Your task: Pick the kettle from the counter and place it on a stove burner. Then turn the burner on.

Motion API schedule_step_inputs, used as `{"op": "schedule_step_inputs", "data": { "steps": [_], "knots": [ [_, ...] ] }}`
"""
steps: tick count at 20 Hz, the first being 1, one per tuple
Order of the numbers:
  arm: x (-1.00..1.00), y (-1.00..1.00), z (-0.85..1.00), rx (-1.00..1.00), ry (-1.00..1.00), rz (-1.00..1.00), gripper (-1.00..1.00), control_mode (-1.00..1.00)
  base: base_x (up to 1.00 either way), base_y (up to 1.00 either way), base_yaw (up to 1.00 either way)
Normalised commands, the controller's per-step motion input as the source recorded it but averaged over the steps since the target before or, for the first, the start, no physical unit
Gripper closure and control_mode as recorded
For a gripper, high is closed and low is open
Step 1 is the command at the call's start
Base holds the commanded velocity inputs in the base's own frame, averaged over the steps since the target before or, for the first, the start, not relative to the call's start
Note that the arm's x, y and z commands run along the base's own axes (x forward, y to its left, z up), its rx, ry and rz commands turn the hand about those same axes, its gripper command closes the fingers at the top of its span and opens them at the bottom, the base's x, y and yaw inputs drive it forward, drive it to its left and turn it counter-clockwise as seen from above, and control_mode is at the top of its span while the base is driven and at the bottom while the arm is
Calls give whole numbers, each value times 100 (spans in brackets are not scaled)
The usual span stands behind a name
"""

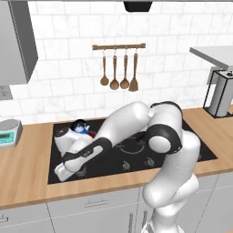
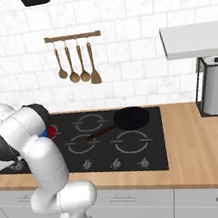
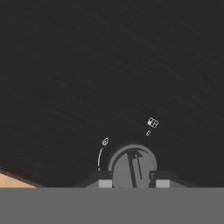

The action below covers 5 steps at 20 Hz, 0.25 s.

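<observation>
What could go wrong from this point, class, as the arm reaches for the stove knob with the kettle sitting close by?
1. The fingertips sit either side of the knob, but the hand view cannot show whether they touch it; they may slip when turning.
2. The kettle stands on the cooktop right beside the arm's forearm; a swing could knock it.
3. The frying pan occupies another burner, so the wrong knob would heat it instead.

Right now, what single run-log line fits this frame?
phase: burner on | kettle: on cooktop, back left | gripper: straddling knob, grip unclear | pan: back right burner
</observation>
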Motion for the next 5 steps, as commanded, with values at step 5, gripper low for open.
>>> {"op": "schedule_step_inputs", "data": {
  "steps": [5],
  "knots": [
    [-13,0,0,0,-12,16,100,-100,0,0,0]
  ]
}}
